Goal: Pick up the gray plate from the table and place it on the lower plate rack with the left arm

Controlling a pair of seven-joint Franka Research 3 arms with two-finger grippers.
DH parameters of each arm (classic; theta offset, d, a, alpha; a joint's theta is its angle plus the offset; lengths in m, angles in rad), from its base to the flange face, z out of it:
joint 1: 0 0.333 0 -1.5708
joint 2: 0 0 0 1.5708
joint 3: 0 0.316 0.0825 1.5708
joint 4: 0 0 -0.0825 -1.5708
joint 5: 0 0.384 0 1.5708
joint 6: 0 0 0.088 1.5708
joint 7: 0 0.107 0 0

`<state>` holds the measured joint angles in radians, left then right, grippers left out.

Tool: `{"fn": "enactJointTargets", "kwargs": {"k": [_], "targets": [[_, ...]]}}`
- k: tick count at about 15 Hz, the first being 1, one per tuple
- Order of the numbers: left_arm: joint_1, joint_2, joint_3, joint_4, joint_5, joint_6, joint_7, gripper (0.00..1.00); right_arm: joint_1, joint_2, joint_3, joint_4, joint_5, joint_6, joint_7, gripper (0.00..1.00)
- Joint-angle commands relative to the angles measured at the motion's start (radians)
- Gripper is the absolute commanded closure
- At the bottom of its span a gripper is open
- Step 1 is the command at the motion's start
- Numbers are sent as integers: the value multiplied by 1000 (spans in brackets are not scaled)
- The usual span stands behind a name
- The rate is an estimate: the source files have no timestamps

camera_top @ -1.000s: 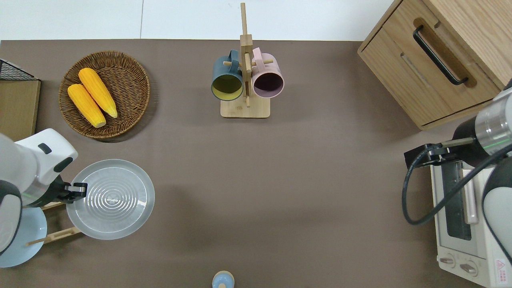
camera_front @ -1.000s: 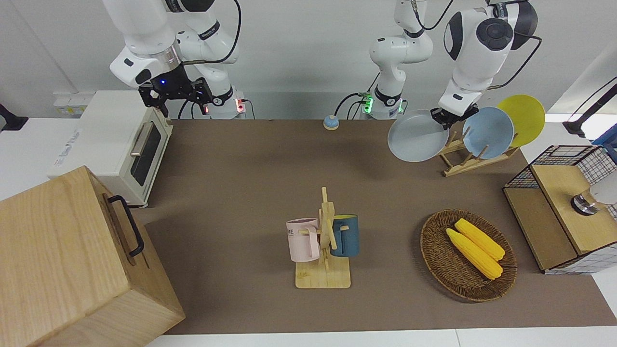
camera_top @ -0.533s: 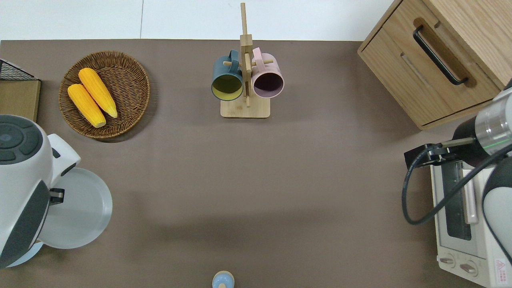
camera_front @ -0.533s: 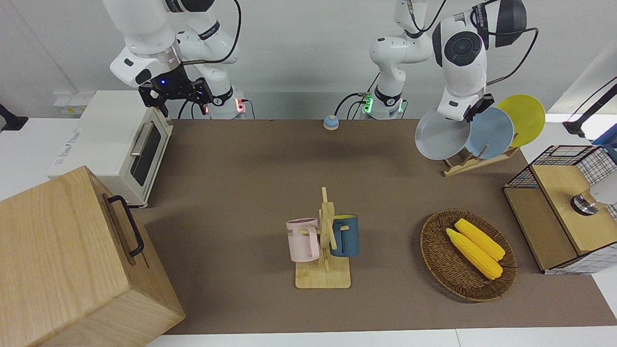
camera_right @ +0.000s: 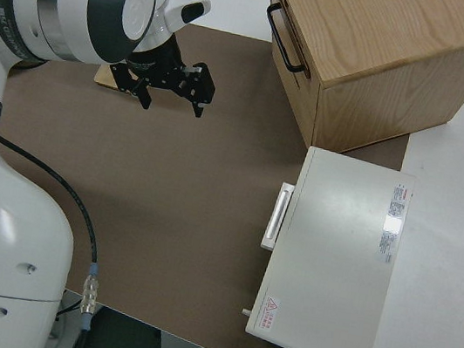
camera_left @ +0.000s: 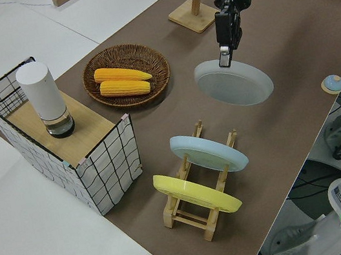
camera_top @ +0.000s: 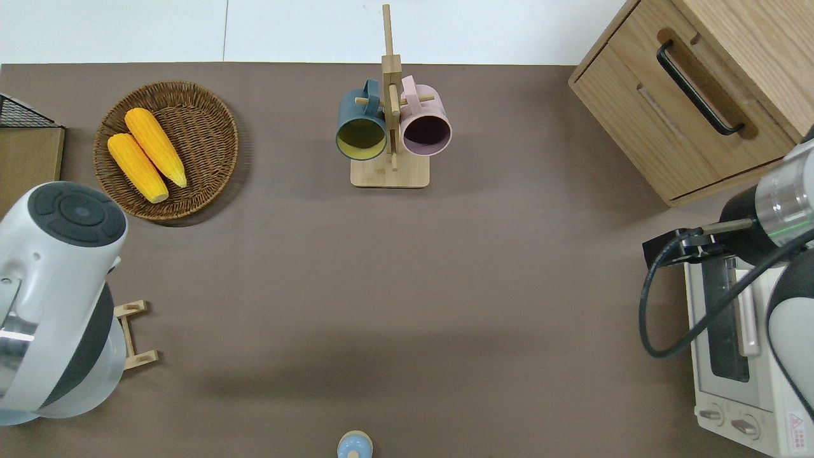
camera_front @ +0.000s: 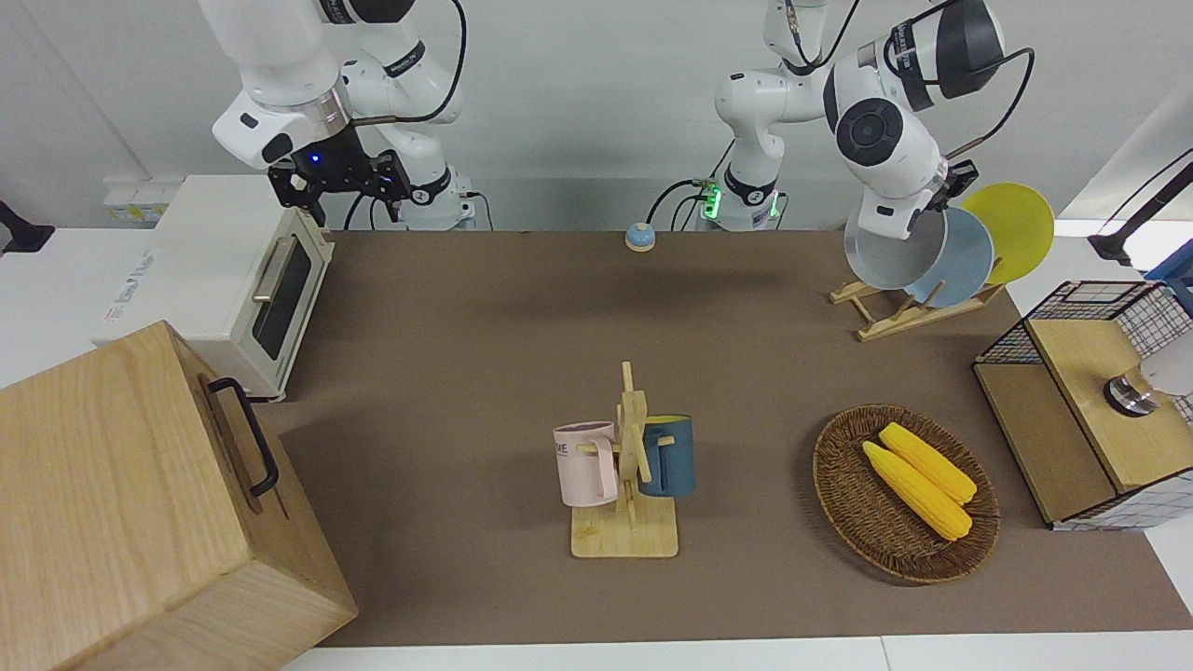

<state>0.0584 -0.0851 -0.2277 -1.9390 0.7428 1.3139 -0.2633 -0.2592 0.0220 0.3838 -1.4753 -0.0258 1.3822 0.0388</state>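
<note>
The gray plate point(camera_left: 233, 81) hangs in the air, held by its rim in the left gripper point(camera_left: 224, 59), whose two fingers are closed on the edge. In the left side view the plate lies tilted, its face turned partly upward, over the bare end of the lower plate rack point(camera_left: 202, 191) and clear of the rails. In the front view the plate point(camera_front: 884, 253) overlaps the light blue plate point(camera_front: 960, 256), which stands in a rack slot with the yellow plate point(camera_front: 1016, 224) in the next slot along. The left arm point(camera_front: 881, 140) reaches down from above, its wrist bent so that the gripper points downward at the plate's upper rim; in the overhead view the arm's white body point(camera_top: 54, 299) covers the gripper and part of the plate, leaving the plate's edge and the rack's rail ends point(camera_top: 133, 334) exposed. The right arm point(camera_front: 280, 84) is parked, and the fingers of the right gripper point(camera_right: 175, 86) stand apart and hold nothing. The basket of corn point(camera_front: 904, 489) sits farther from the robots than the rack.
</note>
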Motion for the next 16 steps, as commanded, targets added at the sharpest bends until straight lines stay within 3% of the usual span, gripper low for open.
{"fn": "enactJointTargets", "kwargs": {"k": [1, 4, 11, 16], "targets": [[-9, 38, -16, 5, 47, -42, -88, 1000, -23, -2, 20, 6, -6, -11, 12, 17], [-9, 41, -21, -43, 119, -33, -100, 1000, -23, -2, 20, 6, -6, -11, 12, 17], [-6, 44, -19, -139, 144, 28, -163, 1000, -23, -2, 21, 6, -6, -11, 12, 17], [-8, 111, -19, -158, 142, 59, -221, 1000, -23, -2, 21, 7, -6, -11, 12, 17]]}}
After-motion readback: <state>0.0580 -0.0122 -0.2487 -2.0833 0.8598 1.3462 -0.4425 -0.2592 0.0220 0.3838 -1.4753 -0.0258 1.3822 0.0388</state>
